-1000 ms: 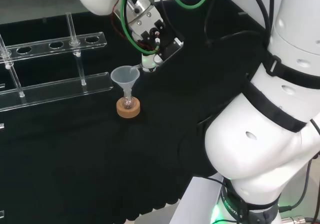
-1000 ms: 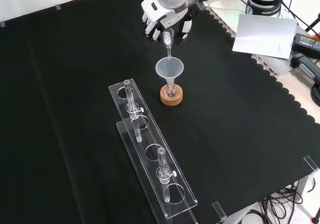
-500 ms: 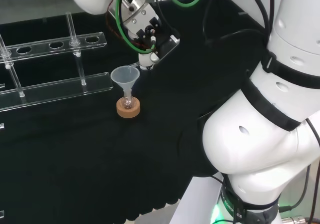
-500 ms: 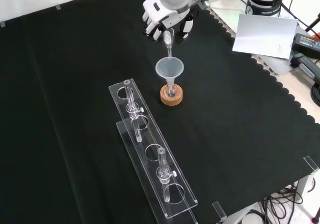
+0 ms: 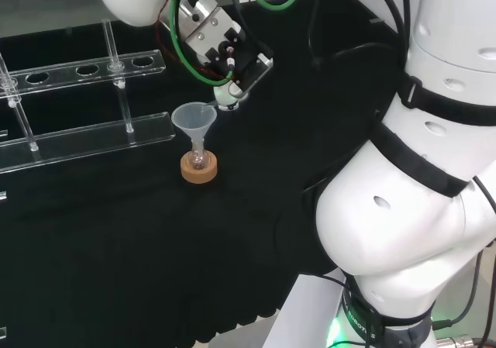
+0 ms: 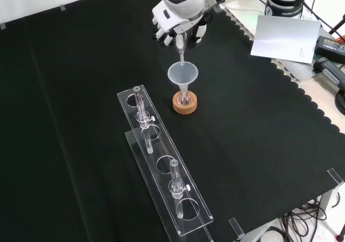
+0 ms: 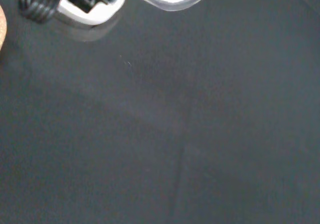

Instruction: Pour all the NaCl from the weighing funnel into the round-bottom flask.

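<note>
A small round-bottom flask (image 6: pixel 185 97) stands in a cork ring (image 6: pixel 185 104) on the black cloth, with a clear plastic funnel (image 6: pixel 183 74) seated in its neck. The same funnel (image 5: pixel 193 118) and cork ring (image 5: pixel 199 169) appear in the head view. My hand (image 6: pixel 179 25) hangs just beyond the funnel, fingers curled round a slim clear weighing funnel (image 6: pixel 180 49). The weighing funnel is tilted steeply, its narrow tip pointing down into the plastic funnel's mouth. In the head view the hand (image 5: pixel 230 56) sits up and to the right of the funnel. No salt is visible.
One long clear two-level acrylic rack stands on the cloth in front of the flask, holding thin glass tubes (image 6: pixel 141 112). In the head view the rack stands to the left. A white sheet (image 6: pixel 284 37) rests off the cloth's far right edge.
The wrist has rolled further over the last second, tipping the weighing funnel steeper above the plastic funnel. The flask and funnel have stayed put.
</note>
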Motion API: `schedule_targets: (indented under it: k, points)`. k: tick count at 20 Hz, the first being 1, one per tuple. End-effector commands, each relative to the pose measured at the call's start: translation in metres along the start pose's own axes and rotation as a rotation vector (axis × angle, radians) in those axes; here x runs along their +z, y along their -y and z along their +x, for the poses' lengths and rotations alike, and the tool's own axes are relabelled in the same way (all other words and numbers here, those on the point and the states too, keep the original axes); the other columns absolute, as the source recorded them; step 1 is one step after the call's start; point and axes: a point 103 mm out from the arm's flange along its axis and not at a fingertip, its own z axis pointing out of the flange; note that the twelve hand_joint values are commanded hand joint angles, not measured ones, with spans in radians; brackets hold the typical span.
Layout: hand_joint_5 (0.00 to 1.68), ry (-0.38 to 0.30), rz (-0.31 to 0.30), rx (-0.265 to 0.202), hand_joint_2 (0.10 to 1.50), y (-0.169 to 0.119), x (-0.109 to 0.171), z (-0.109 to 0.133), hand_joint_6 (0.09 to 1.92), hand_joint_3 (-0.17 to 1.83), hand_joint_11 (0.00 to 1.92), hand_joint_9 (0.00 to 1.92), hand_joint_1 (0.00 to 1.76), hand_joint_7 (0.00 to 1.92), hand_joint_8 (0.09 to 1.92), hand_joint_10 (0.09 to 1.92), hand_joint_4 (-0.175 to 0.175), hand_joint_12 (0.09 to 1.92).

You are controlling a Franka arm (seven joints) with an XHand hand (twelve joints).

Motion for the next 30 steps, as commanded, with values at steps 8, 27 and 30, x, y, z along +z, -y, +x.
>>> schedule_targets:
  k: [8, 27, 30]
  points:
    - [1.22, 0.089, 0.012, 0.017, 0.68, 0.001, -0.009, 0.009, 0.77, 0.66, 0.89, 1.03, 1.11, 0.71, 0.64, 0.28, 0.175, 1.00]
    - [1.22, 0.152, 0.029, 0.037, 0.68, 0.002, -0.014, 0.008, 0.76, 0.65, 0.89, 1.02, 1.11, 0.70, 0.64, 0.27, 0.175, 1.00]
    - [1.22, 0.161, 0.031, 0.041, 0.68, 0.003, -0.015, 0.009, 0.76, 0.65, 0.89, 1.02, 1.11, 0.70, 0.64, 0.27, 0.175, 1.00]
